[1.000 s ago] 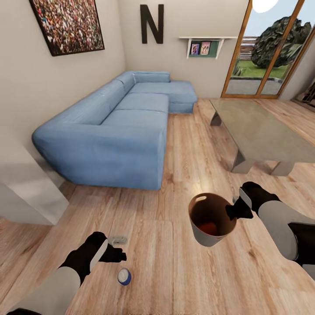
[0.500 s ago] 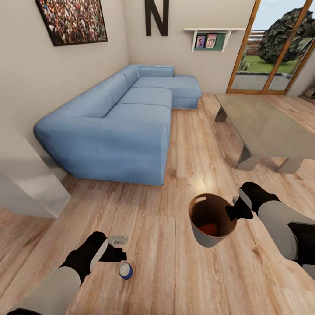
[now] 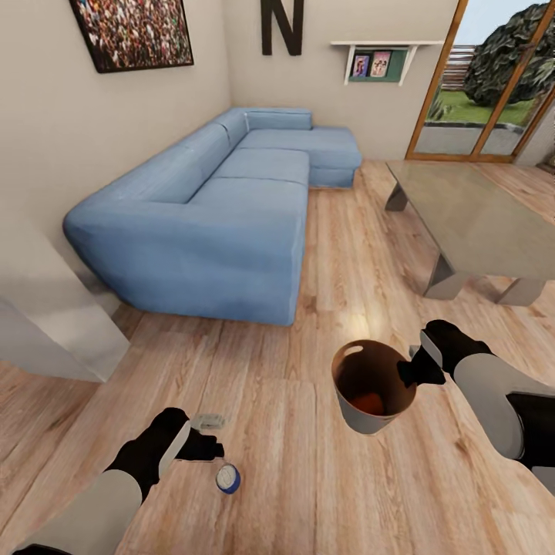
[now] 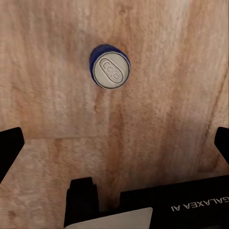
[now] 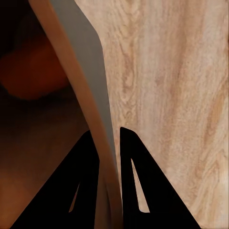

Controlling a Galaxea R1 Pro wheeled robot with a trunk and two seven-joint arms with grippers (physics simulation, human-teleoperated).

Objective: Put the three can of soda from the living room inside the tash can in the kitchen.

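Right gripper (image 3: 410, 373) fingers (image 5: 88, 176) clenched on the rim of the trash can (image 3: 362, 416), one finger inside the wall, one outside, bin held off the wood floor (image 3: 308, 470). Orange soda can (image 3: 371, 402) lies in the bin's bottom; a second one can't be made out. Blue soda can (image 3: 227, 479) stands upright on the floor just beside the left gripper (image 3: 210, 447), silver top up. Left fingers (image 4: 9, 150) spread wide, released, the blue can ahead of them, not touching. Blue sofa (image 3: 223, 208) and glass coffee table (image 3: 478, 223) behind.
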